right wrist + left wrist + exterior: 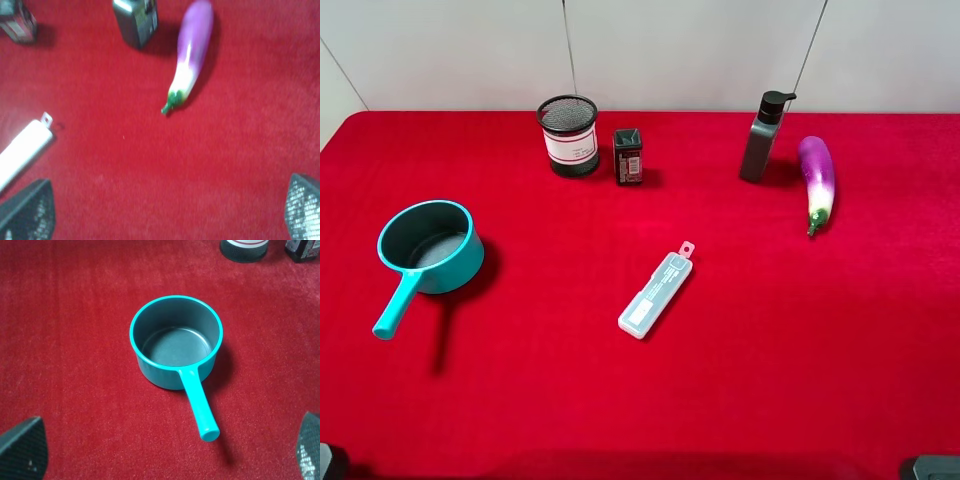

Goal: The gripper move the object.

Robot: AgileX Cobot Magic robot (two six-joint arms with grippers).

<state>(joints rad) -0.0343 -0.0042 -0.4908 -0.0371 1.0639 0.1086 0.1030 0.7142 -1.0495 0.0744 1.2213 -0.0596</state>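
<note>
The toy eggplant lies flat on the red tabletop, toward the far right of the exterior high view. It is long and gently curved, glossy purple over most of its body, fading to white near a small green stem. The rounded purple end points toward the back wall and the stem end toward the near edge. In the right wrist view the eggplant looks slightly blurred, its stem the part nearest the camera, and a dark shadow runs along one side. Nothing touches it; it rests free on the cloth.
</note>
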